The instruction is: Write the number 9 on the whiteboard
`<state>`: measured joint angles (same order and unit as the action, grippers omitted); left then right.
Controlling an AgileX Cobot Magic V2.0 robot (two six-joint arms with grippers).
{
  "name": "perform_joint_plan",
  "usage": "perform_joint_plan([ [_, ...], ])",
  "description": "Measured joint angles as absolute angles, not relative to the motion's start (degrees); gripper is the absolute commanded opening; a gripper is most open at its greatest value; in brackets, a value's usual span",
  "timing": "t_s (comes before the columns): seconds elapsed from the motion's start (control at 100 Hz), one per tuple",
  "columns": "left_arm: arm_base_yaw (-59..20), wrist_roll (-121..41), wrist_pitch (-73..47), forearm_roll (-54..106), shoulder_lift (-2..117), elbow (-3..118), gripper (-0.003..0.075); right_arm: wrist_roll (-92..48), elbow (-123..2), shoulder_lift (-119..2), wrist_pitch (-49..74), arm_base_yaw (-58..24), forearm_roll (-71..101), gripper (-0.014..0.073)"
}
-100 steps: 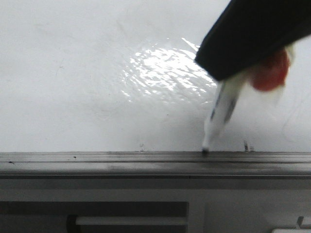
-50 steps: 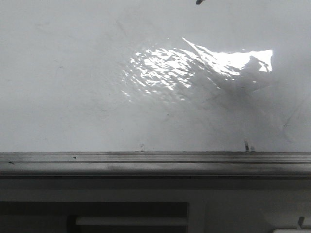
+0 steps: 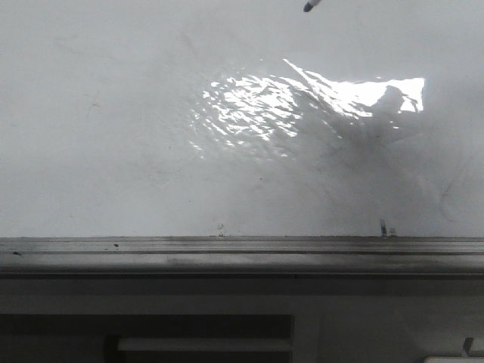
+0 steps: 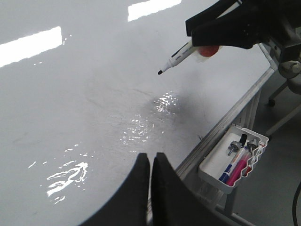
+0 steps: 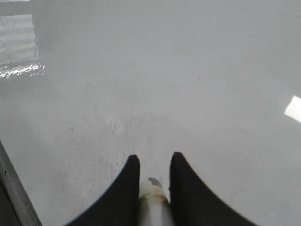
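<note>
Two grippers: right gripper (image 5: pixel 153 176) is clamping the marker (image 4: pixel 181 54) above the whiteboard (image 3: pixel 113 151).
Left gripper (image 4: pixel 150 165): jaws are pressing closed, empty.

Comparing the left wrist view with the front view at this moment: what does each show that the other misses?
Only the left wrist view shows the right gripper clamped on the white marker with black tip, held above the board, a white side tray of markers, and the left gripper shut and empty. Only the front view shows small dark specks near the grey metal frame edge. Both show the glossy white whiteboard with glare, and no written 9.
</note>
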<state>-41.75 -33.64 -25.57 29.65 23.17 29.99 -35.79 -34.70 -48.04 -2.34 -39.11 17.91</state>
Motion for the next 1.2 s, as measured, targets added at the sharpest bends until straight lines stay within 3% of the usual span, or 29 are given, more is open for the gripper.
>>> perform_joint_plan([
  [0.87, -41.75, -33.51, -25.57, 30.02, 23.17, 29.99, -0.0020, -38.52, -34.93, -58.29, -9.18, -34.80, 19.03, -0.0041],
  [1.2, -41.75, -33.51, -25.57, 30.06, 23.17, 29.35, -0.0020, -38.52, -35.18, -58.96, -2.19, -36.72, 19.57, -0.0041],
])
